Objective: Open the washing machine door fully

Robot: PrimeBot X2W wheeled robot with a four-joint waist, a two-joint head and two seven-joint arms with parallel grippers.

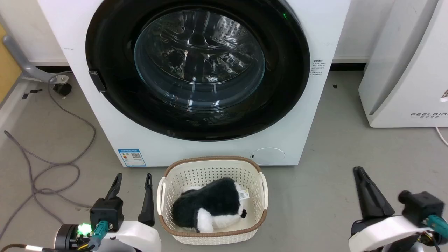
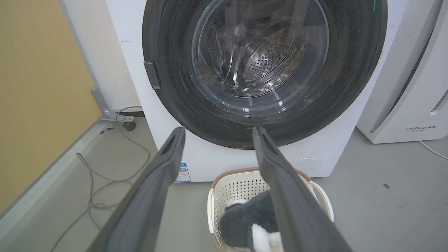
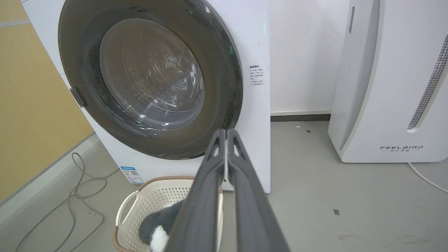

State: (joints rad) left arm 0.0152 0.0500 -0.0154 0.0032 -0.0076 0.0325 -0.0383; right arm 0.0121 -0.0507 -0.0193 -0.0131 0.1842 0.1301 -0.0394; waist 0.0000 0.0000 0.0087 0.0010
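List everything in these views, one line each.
washing machine: one, white, centre
washing machine door: one, black ring, clear glass, shut
label: one, blue, low on machine's front
laundry basket: one, cream, floor before machine
plush toy: one, black-and-white, in basket
cables: several, grey, floor left
FEELBIRD appliance: one, white, right
left gripper: one, dark, open, lower left
right gripper: one, dark, shut, lower right

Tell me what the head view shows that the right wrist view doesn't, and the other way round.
Head view: the open left gripper and a grey bracket on the floor. Right wrist view: the right gripper with fingertips together, and a narrow slot high on the white appliance. Both: the closed washing machine door, the basket, the plush toy.
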